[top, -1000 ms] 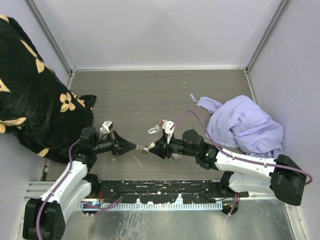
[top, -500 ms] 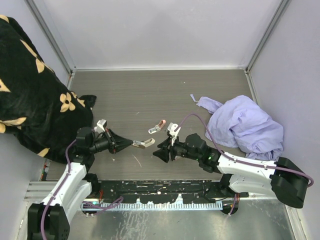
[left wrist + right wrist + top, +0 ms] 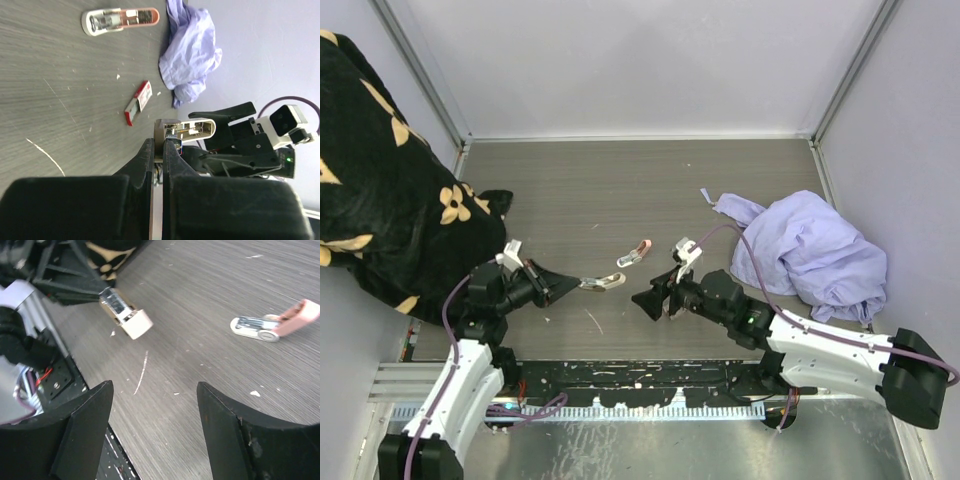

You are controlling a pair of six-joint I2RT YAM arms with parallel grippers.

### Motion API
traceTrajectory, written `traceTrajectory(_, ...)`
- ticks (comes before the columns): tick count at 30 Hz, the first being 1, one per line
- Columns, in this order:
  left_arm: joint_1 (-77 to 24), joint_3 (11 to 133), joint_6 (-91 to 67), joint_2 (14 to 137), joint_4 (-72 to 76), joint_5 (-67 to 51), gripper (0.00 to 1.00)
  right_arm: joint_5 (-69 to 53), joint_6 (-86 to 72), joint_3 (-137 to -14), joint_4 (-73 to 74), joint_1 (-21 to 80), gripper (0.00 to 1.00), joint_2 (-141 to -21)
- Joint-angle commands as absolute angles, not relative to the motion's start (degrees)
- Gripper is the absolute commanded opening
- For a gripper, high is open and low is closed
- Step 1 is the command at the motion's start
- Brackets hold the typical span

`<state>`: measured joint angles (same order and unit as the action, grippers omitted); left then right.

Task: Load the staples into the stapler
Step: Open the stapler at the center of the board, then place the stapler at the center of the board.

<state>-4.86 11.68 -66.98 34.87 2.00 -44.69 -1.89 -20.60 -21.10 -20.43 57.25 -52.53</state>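
The left gripper is clamped shut on a small cream-and-metal part, held above the table. The right gripper hangs with its jaws spread wide and nothing between them. The staples box lies flat on the table between the opened pink-and-white stapler and the right gripper, near a purple cloth.

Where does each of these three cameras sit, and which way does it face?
Top external: fixed above and behind the bases, looking down on the table; left arm and right arm show.
Left wrist: faces along the left gripper, shut on a beige piece.
Right wrist: looks down through the open right gripper at the tabletop.
Shared: all three see the pink stapler.
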Motion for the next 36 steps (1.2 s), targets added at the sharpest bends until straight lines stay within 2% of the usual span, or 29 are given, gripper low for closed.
traceTrajectory(1, -4.61, 10.8, -65.03, 29.07, 2.37, -37.1, 0.0, 14.0, -29.02, -28.97, -9.92, 57.12, 0.75, -52.08)
traceTrajectory(4, -4.89, 10.23, -64.31, 23.52, -0.28, -32.99, 0.0, 18.97, -35.52, -34.43, -2.09, 57.06, 0.76, -54.38)
traceTrajectory(7, -5.09, 8.76, -63.76, 18.33, -2.86, -30.25, 0.0, 16.94, -39.74, -38.03, -0.17, 57.14, 0.75, -57.29)
traceTrajectory(13, -5.15, 7.48, -63.37, 12.66, -5.7, -29.98, 0.0, 13.1, -43.88, -43.53, -0.31, 57.16, 0.68, -63.13)
traceTrajectory(21, -5.19, 7.56, -62.87, 13.38, -4.88, -30.48, 0.0, 5.63, -45.0, -46.07, -5.71, 57.13, 0.6, -69.9)
traceTrajectory(28, -5.35, 7.63, -62.98, 13.89, -4.13, -30.98, 0.0, 5.79, -44.7, -47.35, -7.64, 57.17, 0.49, -72.98)
traceTrajectory(36, -5.51, 7.56, -62.78, 14.01, -4.04, -31.28, 0.0, 5.98, -44.47, -48.28, -8.24, 57.18, 0.43, -74.1)
